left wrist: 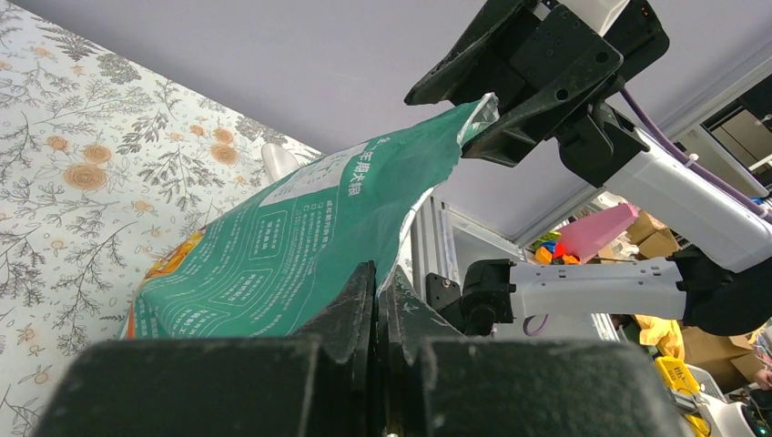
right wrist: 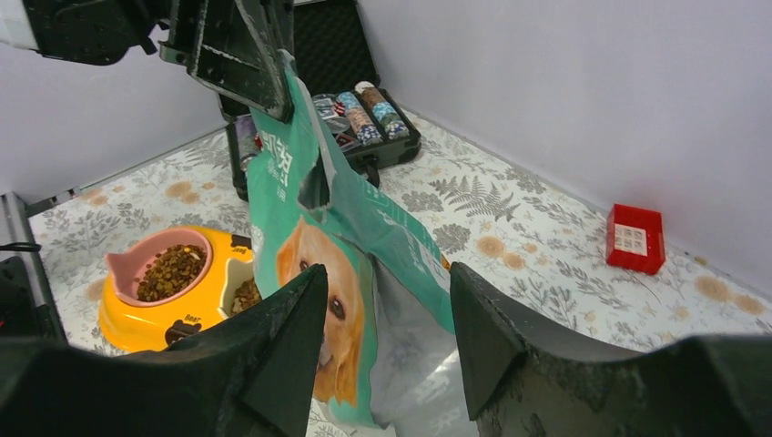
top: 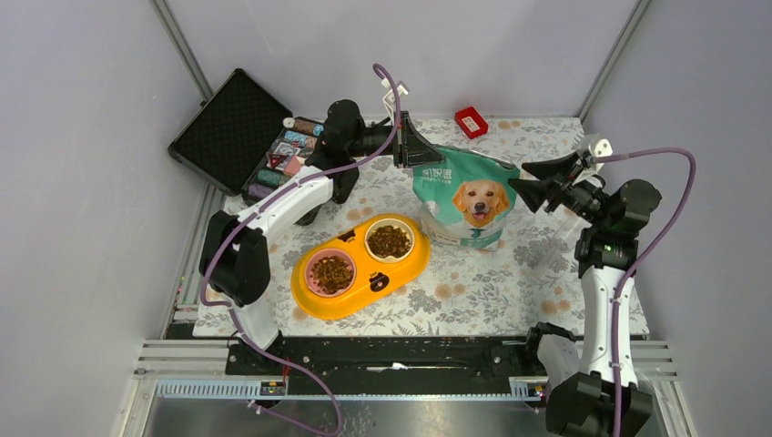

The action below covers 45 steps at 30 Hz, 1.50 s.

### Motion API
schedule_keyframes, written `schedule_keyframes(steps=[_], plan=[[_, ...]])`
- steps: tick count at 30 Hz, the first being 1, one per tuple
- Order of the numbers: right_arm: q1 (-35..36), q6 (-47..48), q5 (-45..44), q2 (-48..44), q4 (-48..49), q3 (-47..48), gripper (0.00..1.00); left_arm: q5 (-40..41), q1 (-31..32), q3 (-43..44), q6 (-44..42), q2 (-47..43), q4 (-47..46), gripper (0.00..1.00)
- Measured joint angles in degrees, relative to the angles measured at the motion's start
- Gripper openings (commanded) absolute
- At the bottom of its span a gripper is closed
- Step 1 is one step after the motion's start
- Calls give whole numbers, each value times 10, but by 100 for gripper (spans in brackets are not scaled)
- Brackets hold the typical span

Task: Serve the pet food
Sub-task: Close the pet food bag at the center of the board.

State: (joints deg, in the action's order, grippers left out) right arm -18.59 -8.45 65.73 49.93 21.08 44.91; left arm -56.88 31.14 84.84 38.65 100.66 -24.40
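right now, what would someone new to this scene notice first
The teal pouch with the golden retriever stands mid-table, with the left claw pinched shut on one top corner and the right claw open around the opposite corner. Beside it, nearer the arms, sits a bright orange double bowl, both cups holding brown kibble.

A black case [top: 228, 127] lies open off to the left of the left gripper [top: 411, 147] (small rolls [top: 296, 146] of many colours sit inside). A little red box [top: 471, 121] rests farther back, between it and the right gripper [top: 521, 179]. A flowery cloth [top: 492, 291] lies under both.
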Motion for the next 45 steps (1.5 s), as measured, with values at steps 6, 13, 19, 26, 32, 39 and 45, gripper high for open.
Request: schedule_keyframes(steps=[6, 13, 19, 26, 32, 39, 45], plan=[[27, -11, 13, 28, 23, 21, 48, -2, 0, 0, 10, 5, -14, 0], [44, -15, 30, 51, 28, 40, 15, -4, 0, 0, 18, 8, -22, 0], [45, -18, 28, 52, 28, 40, 0, -11, -2, 1, 19, 9, -23, 46], [46, -17, 17, 50, 24, 40, 0, -34, -32, 30, 44, -2, -108, 79], [46, -16, 12, 49, 21, 40, 0, -66, -69, -10, 69, -17, -203, 79], [46, -15, 12, 49, 19, 40, 0, -88, -79, -32, 68, -10, -240, 80], [46, -15, 12, 49, 19, 40, 0, -101, -72, -52, 53, 3, -248, 79]])
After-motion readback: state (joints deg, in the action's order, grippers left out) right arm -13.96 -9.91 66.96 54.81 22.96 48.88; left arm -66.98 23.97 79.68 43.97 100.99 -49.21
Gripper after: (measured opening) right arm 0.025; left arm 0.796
